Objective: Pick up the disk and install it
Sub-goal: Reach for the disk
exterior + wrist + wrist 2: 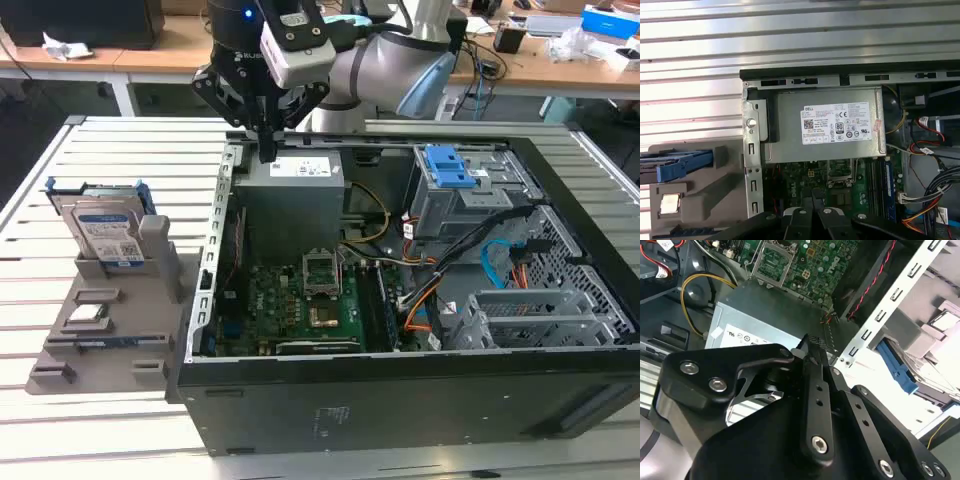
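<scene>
Disk (pixel 108 232) upright in grey holder (pixel 120 365) on slatted tabletop (pixel 130 160), at exterior view's left of open computer case (pixel 400 400). We see claw (pixel 267 150) well apart from it, fingers together, empty, above power supply (pixel 295 190) at case edge. Our judgement: pickup not begun, install entirely left.

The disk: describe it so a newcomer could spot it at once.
On the exterior view's left, beside the open case, sits a grey tray. The disk stands on edge at its far end: silver, white-and-blue label, blue bracket, unlike the small flat chip.
</scene>
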Controlling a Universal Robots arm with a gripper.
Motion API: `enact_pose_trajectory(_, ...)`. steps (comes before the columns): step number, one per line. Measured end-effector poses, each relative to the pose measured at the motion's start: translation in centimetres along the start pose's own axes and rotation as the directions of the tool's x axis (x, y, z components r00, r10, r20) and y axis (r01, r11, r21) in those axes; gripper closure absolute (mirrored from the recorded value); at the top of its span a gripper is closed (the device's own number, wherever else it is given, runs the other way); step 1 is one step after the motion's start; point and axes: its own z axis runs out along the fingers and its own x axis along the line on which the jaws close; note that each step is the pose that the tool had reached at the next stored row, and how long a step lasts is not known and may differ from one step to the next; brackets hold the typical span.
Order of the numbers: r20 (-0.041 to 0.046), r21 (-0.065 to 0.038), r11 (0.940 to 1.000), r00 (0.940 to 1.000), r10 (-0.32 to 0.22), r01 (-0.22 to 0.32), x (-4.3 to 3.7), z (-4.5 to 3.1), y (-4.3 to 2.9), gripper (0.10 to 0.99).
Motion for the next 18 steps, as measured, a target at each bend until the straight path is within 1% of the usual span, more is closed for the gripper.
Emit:
enact_pose_trajectory(1, 0.0001, 0.0, 1.0, 1.0, 0.0, 0.0, 0.19, 0.0, -0.01, 0.98)
enact_pose_trajectory(5, 0.0, 0.0, 1.0, 1.0, 0.0, 0.0, 1.58, -0.04, -0.12, 0.98)
enact_pose_trajectory(7, 0.0001, 0.0, 1.0, 1.0, 0.0, 0.0, 2.46, -0.06, -0.18, 0.98)
enact_pose_trajectory(9, 0.0, 0.0, 1.0, 1.0, 0.0, 0.0, 2.88, -0.08, -0.22, 0.98)
enact_pose_trajectory(10, 0.0, 0.0, 1.0, 1.0, 0.0, 0.0, 3.39, -0.09, -0.25, 0.98)
enact_pose_trajectory(11, 0.0, 0.0, 1.0, 1.0, 0.0, 0.0, 4.07, -0.11, -0.3, 0.98)
enact_pose_trajectory(18, 0.0001, 0.0, 1.0, 1.0, 0.0, 0.0, 5.5, -0.15, -0.41, 0.98)
